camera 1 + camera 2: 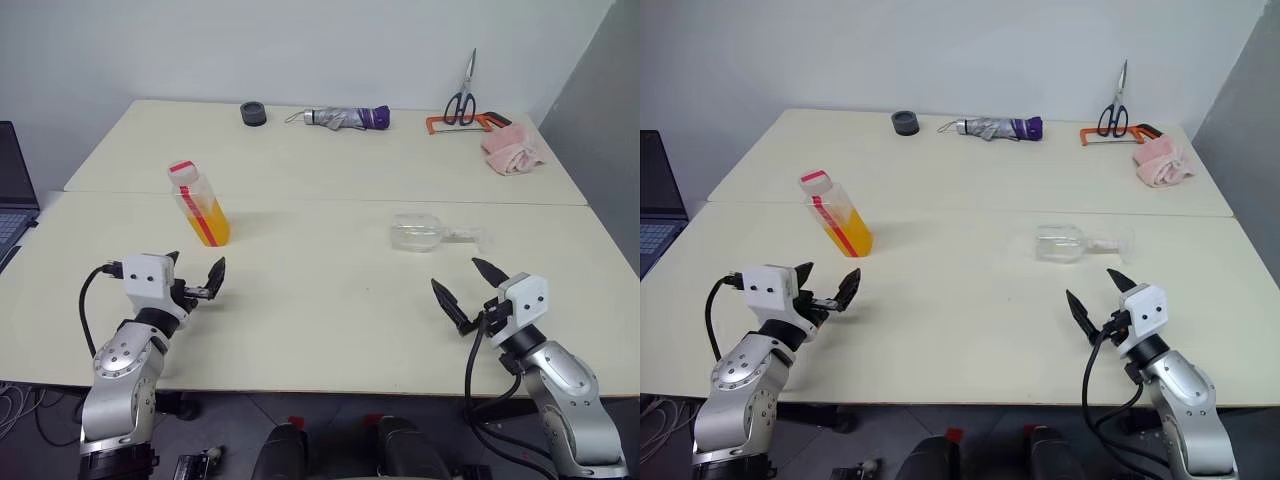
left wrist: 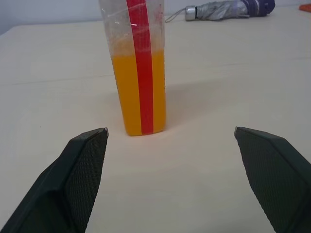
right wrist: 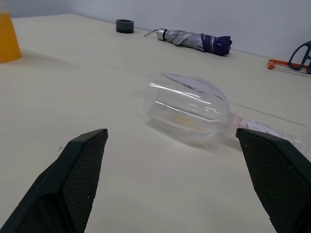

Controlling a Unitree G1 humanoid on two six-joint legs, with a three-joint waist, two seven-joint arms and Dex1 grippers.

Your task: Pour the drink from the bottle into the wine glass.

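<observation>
The bottle (image 1: 200, 205) stands upright on the left half of the cream table (image 1: 320, 300), clear plastic with a red-and-white cap and a red stripe. The orange drink (image 2: 138, 92) fills about its lower half. To the right, the wine glass (image 1: 420, 233) lies on its side, its stem pointing right. My left gripper (image 1: 196, 270) is open, level, just short of the bottle, which sits slightly left of its line. My right gripper (image 1: 460, 277) is open too, aimed at the glass bowl (image 3: 187, 104) from the near side. Neither gripper touches anything.
Along the far edge lie a black tape roll (image 1: 254, 113), a folded grey-purple umbrella (image 1: 345, 118), scissors (image 1: 462, 100) over an orange saw (image 1: 450, 124), and a pink cloth (image 1: 515, 150). A laptop (image 1: 12, 200) sits off the left side. A seam (image 1: 320, 198) joins two tabletops.
</observation>
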